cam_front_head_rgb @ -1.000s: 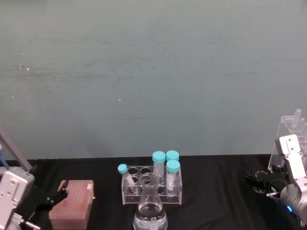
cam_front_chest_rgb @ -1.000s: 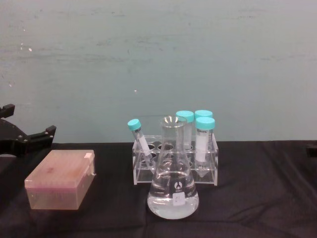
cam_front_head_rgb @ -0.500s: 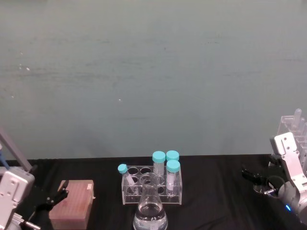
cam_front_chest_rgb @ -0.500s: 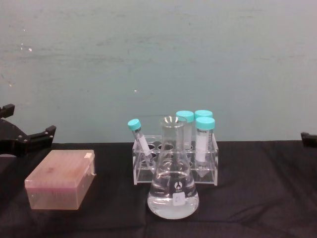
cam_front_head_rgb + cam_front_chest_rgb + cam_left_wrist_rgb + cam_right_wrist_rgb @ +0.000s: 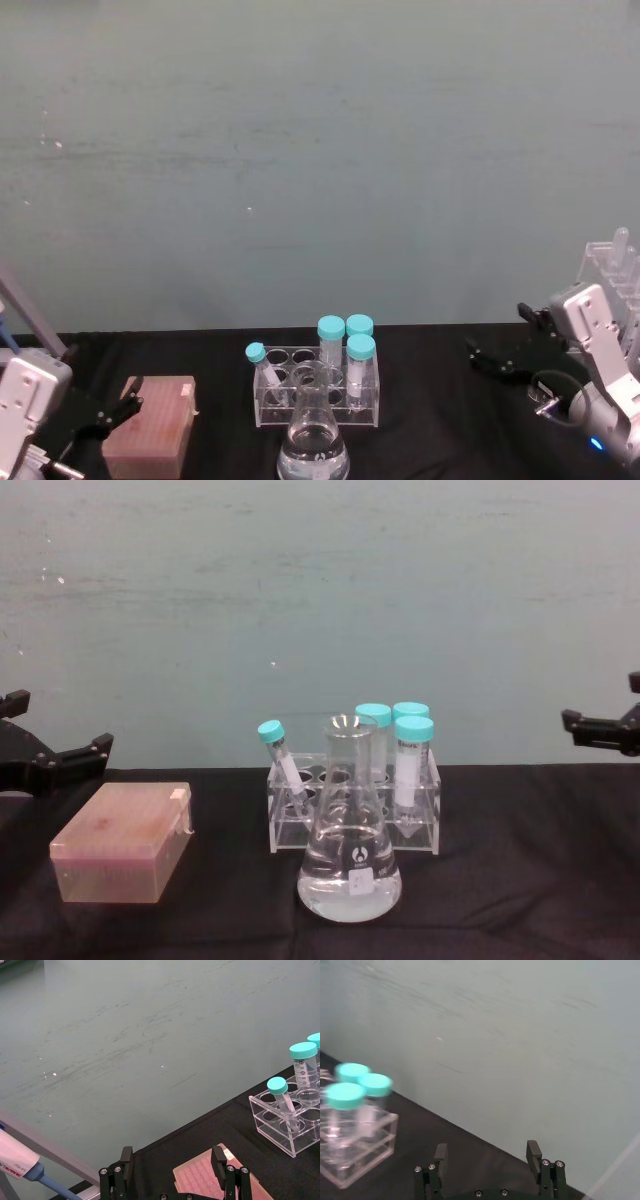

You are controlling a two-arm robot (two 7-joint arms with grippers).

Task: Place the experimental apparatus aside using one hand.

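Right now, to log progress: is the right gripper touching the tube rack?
Apart. The head view shows the right gripper open, with bare black cloth between it and the tube rack.

Bare cloth [image 5: 530,865] right of tube rack [image 5: 432,825]; flask [image 5: 349,870] blocks rack front.

Printed marks on the conical flask [image 5: 349,865] and capped tubes [image 5: 413,768] are unreadable.

Teal caps [image 5: 413,728]; clear flask [image 5: 349,865], clear rack [image 5: 285,830]; pink box [image 5: 120,845]; black tablecloth [image 5: 520,860]; grey-green wall [image 5: 300,580].
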